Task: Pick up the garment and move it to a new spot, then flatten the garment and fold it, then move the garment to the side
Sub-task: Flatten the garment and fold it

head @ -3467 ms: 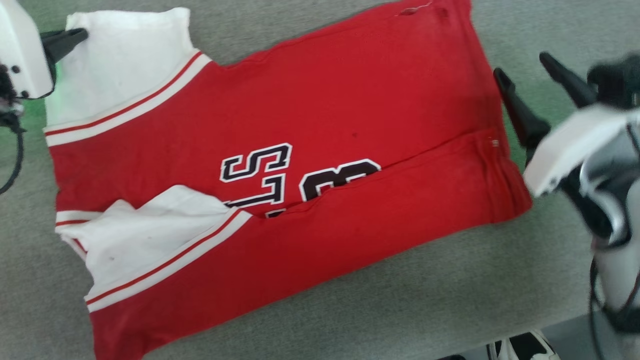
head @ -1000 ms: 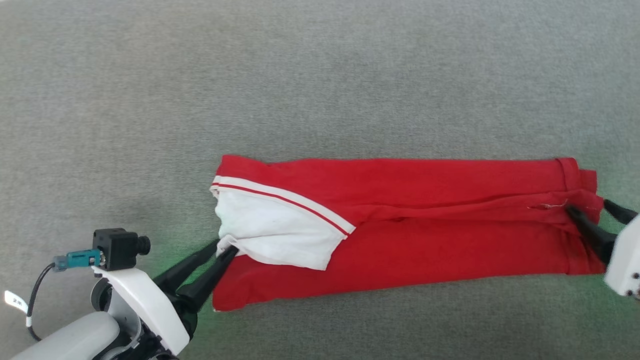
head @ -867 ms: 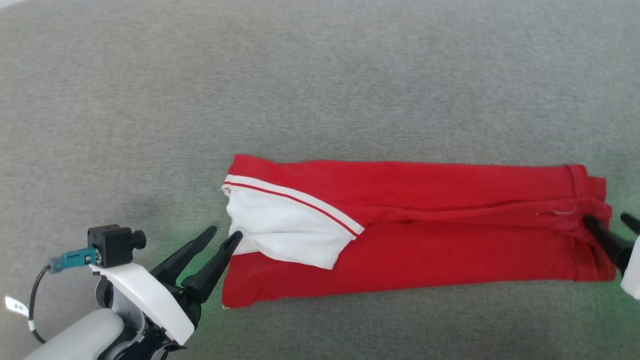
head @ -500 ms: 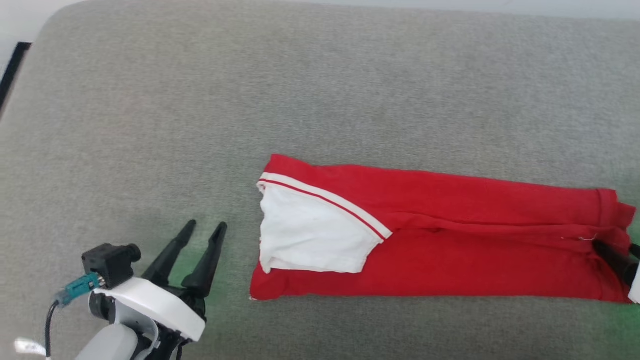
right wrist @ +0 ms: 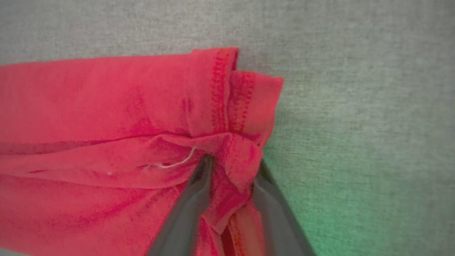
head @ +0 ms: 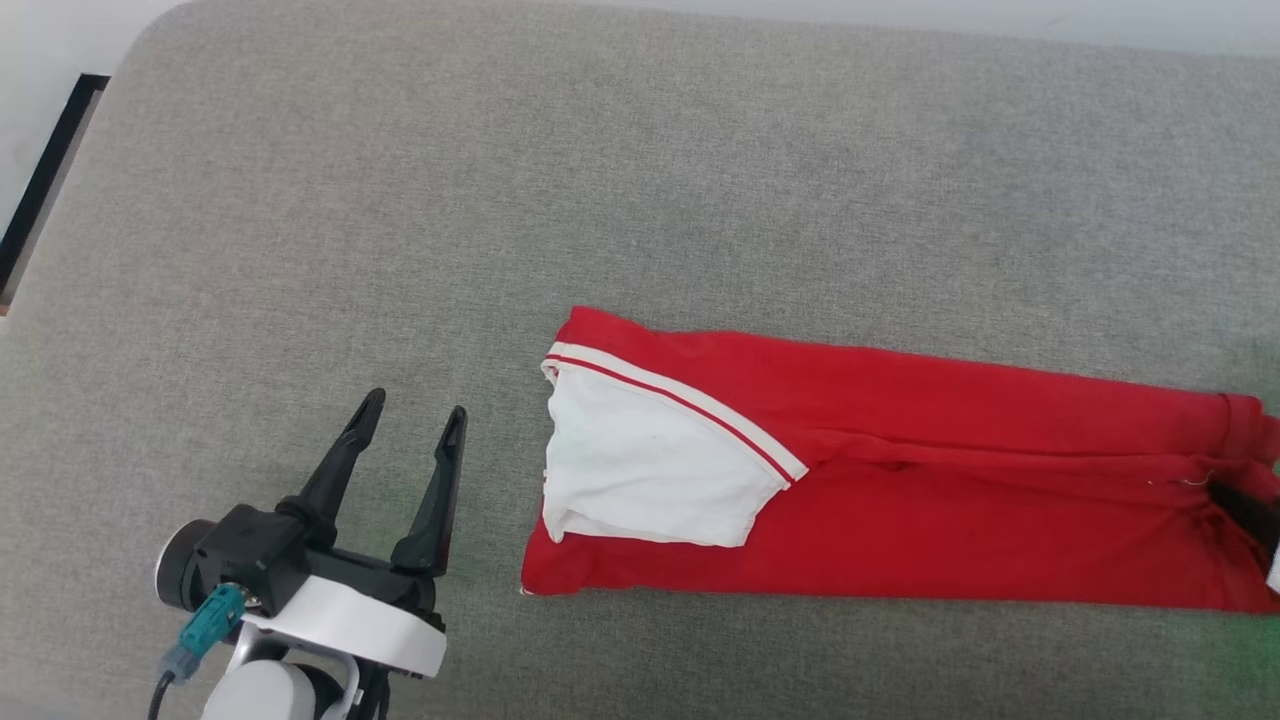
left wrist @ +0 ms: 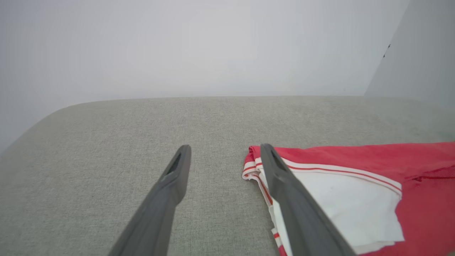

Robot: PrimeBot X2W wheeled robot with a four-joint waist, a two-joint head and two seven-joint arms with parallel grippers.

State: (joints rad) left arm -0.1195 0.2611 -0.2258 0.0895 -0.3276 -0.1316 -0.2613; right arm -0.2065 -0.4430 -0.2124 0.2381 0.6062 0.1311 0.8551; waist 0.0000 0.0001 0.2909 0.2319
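Grey cushion point(head: 640, 180) under everything. Garment point(head: 950, 500) folded into a long red strip, flat on it, white sleeve on top. Left gripper point(head: 416, 404) just off garment's sleeve end, spread wide, holding nothing. Right gripper point(right wrist: 234, 160) at garment's hem end, pinching bunched hem fold.

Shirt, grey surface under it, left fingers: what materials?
Shirt: soft knit fabric, matte, cotton or polyester by the look; stitched hem, loose creases.
Surface: grey woven upholstery, matte; visible weave, and the rounded corner suggests padding.
Left fingers: probably hard dark plastic; smooth, slight sheen.
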